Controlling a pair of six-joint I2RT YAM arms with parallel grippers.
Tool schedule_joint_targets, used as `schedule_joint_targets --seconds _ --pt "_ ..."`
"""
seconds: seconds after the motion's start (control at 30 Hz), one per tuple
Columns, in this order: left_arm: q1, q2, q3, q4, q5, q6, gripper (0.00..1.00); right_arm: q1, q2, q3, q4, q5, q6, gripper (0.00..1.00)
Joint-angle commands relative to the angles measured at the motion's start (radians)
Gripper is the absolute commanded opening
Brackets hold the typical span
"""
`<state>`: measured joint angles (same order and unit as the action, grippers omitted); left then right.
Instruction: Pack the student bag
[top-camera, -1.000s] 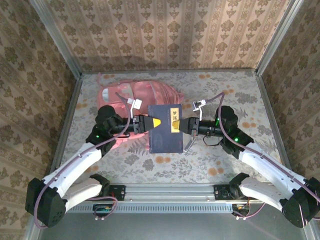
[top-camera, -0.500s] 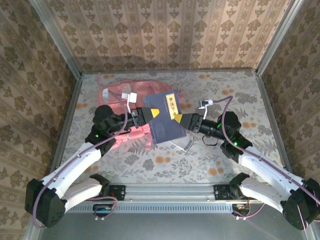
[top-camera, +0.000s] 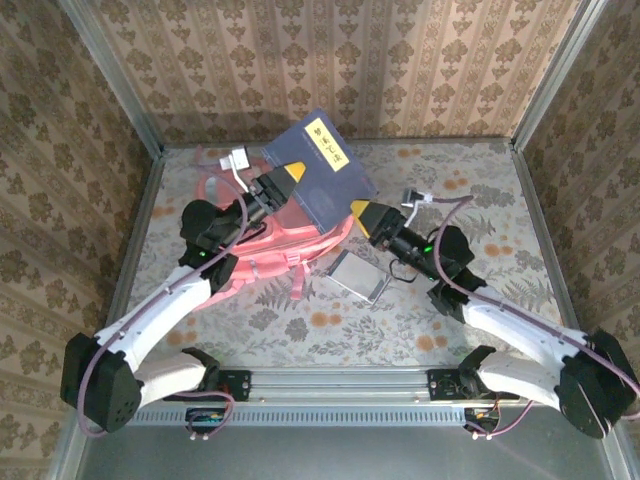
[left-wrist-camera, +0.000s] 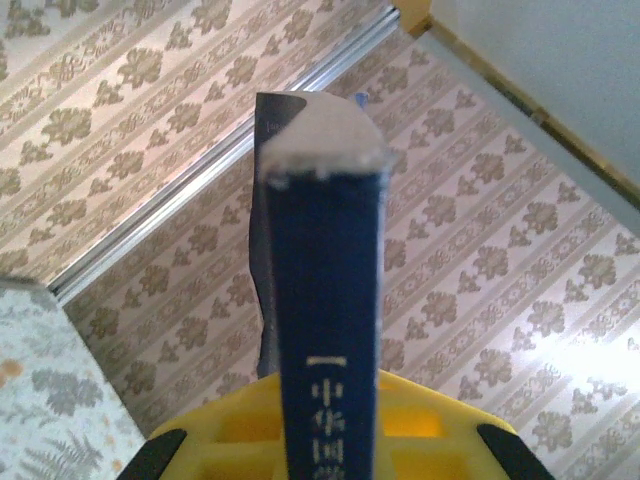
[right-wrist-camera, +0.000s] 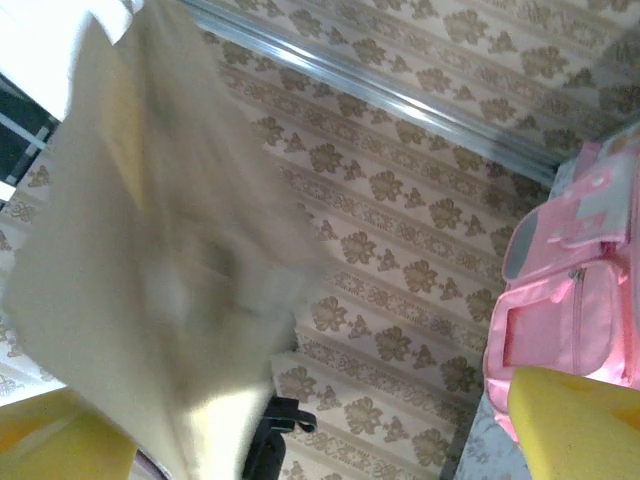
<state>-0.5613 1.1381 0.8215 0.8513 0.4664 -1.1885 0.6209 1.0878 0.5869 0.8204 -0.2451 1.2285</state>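
Nearest, on the bench (top-camera: 470, 190), a flat grey item (top-camera: 357, 275) lying just beside the student bag (top-camera: 280, 250); bag's contents impossible to tell. Beyond, right gripper (top-camera: 362, 212) with jaws spread wide, clamping nothing, near a dark blue book (top-camera: 320, 165). Left gripper (top-camera: 290, 175) with jaws pinching that book, raised tilted over the bag

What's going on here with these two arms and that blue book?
Two robot arms are packing a pink bag. The left hand grips a blue book by one edge and holds it in the air above the bag. The right hand is open, close to the book's lower corner. A flat grey item lies on the table beside the bag.
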Motion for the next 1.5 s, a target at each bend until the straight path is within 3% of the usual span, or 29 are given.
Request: schedule_joint_targets --seconds 0.0,0.2,0.4,0.5,0.83,1.07,1.2,1.27,1.37,1.47 --pt "0.003 0.033 0.048 0.146 -0.038 -0.064 0.0 0.03 0.057 0.057 0.161 0.053 0.044 0.94" --pt "-0.008 0.049 0.033 0.171 -0.06 -0.079 0.0 0.051 0.127 0.127 0.262 0.102 0.009 0.92" --pt "-0.009 0.025 0.001 0.118 -0.091 -0.058 0.0 0.054 0.09 0.132 0.23 0.162 -0.086 0.69" --pt "-0.009 0.014 -0.02 0.054 -0.12 -0.047 0.0 0.055 0.044 0.118 0.154 0.22 -0.145 0.51" --pt "-0.027 0.08 -0.027 0.111 -0.119 -0.093 0.0 0.056 0.108 0.14 0.187 0.239 -0.157 0.38" --pt "-0.027 0.085 -0.025 0.055 -0.114 -0.088 0.01 0.044 0.091 0.131 0.109 0.295 -0.164 0.0" --pt "0.027 0.08 0.01 -0.166 -0.045 -0.041 0.49 -0.009 0.0 0.087 -0.069 0.32 -0.185 0.0" --pt "0.055 0.084 0.051 -0.345 -0.009 0.044 0.62 -0.035 -0.068 0.052 -0.169 0.346 -0.215 0.0" --pt "0.072 0.117 0.2 -0.789 -0.047 0.246 0.68 -0.079 -0.176 0.03 -0.384 0.375 -0.271 0.0" --pt "0.082 0.192 0.338 -1.023 -0.107 0.393 0.68 -0.116 -0.271 -0.008 -0.523 0.385 -0.323 0.0"
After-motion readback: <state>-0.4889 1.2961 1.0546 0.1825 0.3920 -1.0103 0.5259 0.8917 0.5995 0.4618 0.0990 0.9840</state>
